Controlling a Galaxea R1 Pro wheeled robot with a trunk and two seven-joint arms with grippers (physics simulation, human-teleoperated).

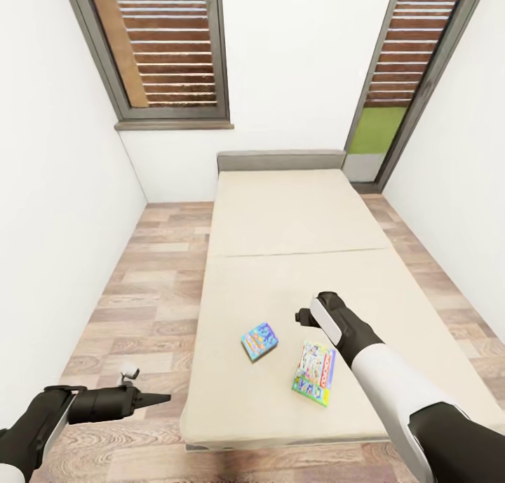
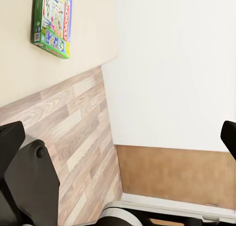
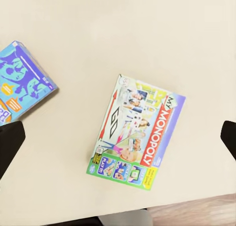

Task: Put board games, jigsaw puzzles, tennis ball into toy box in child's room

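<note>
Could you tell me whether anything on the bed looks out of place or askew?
Two board games lie loose near the bed's foot: the light blue box and the green-edged box, each skewed to the mattress edges. Nothing looks damaged.

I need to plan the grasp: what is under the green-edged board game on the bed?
The green-edged board game lies flat on the bare beige bed, with nothing visible beneath it. Its underside is hidden.

My right gripper (image 1: 306,313) sits right of centre in the head view, its arm rising from the lower right corner. In its wrist view my 2 fingertips (image 3: 11,140) stand wide apart at opposite edges. My left gripper (image 1: 158,398) lies low at the lower left, pointing right, fingertips (image 2: 11,137) spread too.
</note>
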